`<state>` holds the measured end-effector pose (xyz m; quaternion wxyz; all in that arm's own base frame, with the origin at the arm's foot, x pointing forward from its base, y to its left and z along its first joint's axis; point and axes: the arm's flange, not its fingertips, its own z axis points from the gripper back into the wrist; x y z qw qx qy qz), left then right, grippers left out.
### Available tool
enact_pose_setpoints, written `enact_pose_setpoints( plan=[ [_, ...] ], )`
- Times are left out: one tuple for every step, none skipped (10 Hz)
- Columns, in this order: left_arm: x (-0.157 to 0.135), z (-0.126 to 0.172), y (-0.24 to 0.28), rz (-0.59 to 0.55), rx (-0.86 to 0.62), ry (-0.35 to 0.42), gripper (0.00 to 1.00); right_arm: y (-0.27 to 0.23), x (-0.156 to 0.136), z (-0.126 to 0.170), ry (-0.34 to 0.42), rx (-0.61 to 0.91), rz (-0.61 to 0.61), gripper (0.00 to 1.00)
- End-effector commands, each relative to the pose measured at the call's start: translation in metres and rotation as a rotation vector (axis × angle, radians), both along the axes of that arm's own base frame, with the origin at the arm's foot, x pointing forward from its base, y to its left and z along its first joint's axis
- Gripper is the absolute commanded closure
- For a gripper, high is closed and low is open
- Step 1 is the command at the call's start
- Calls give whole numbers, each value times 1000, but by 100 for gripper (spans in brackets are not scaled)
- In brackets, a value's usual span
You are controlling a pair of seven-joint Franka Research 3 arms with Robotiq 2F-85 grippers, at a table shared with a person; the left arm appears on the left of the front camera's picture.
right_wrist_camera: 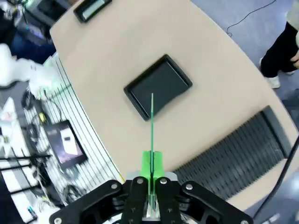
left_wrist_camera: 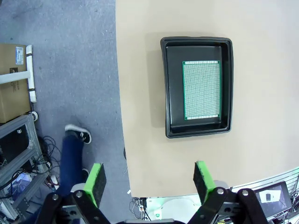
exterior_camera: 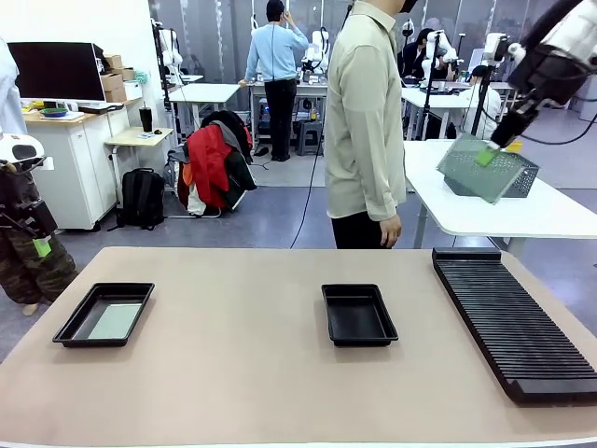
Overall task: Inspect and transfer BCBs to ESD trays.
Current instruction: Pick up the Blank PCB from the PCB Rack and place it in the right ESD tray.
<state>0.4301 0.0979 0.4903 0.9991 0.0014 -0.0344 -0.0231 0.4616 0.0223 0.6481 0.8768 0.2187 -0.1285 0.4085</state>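
The right gripper [right_wrist_camera: 152,161] is clamped down tight on 1 BCB [right_wrist_camera: 152,122], pinching it by one long edge between the green pads so that the board runs straight out along the fingers and is seen edge-on from the wrist, as a thin green line. The empty ESD tray [right_wrist_camera: 159,84] lies dead ahead of that line: the board's free edge is drawn over the tray floor in the right wrist view, though the gripper hangs well above the table [exterior_camera: 233,373], up over its right side. So the tray sits below the gripper and toward the robot's left, about midway between the near and far edges and just right of the middle. Its long axis runs near-to-far, and it cuts diagonally across the board's line. My reading is that the coming move turns on this mismatch: the board must come down, be tipped from on-edge to flat, and be turned until its long axis matches the tray's. The right arm is clearly the nearer one for that. The ribbed rack [exterior_camera: 513,322] runs along the right edge, beside the path down. The left gripper [left_wrist_camera: 149,172] stands wide apart and holds nothing, hovering over the other ESD tray [left_wrist_camera: 166,84] near the left edge. There a 2nd BCB [left_wrist_camera: 202,91] already lies flat, long axis along the tray's.
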Motion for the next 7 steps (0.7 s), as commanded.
enact_pose_setpoints(
  plan=[
    [0, -1, 0, 4, -2, -9, 0, 23, -2, -27, 47, 88, -143, 97],
    [0, -1, 0, 4, -2, -9, 0, 37, 1, -41, 83, 116, -197, 97],
    [0, -1, 0, 4, -2, -9, 0, 50, 2, -57, 114, 140, -231, 97],
    [0, -1, 0, 4, -2, -9, 0, 62, 5, -75, 142, 168, -273, 97],
    [0, -1, 0, 4, -2, -9, 0, 70, 9, -97, 174, 196, -328, 97],
    [0, -1, 0, 4, -2, -9, 0, 80, 11, -114, 209, 208, -369, 97],
    [0, -1, 0, 4, -2, -9, 0, 87, 14, -130, 240, 224, -388, 97]
  ],
)
